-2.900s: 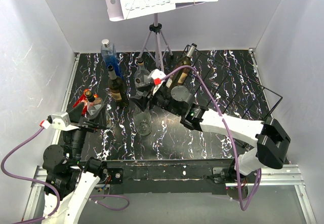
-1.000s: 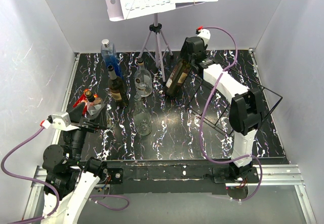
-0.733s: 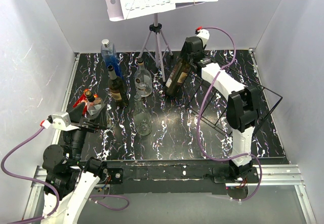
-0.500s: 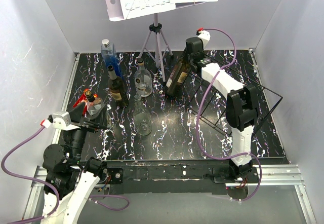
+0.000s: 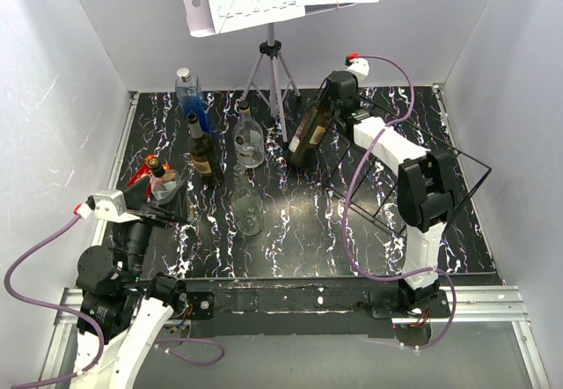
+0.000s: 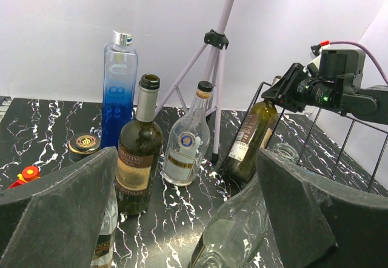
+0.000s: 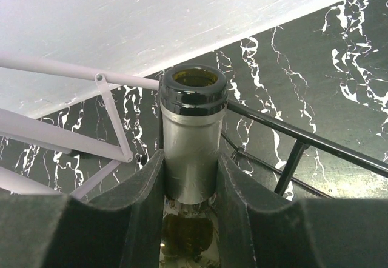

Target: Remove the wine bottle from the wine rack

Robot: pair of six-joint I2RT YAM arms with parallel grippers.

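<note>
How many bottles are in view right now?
6: blue bottle rear left; dark wine bottle and clear flask beside it; green wine bottle on the wine rack; clear bottle at centre; gold-capped bottle near left. A red-capped item may be another.

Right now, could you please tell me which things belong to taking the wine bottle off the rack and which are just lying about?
Job in hand: wine bottle, rack, right gripper shut on the bottle's neck.

Lying about: blue bottle, dark bottle, clear bottle, near glass bottle, gold-capped bottle, music stand.
</note>
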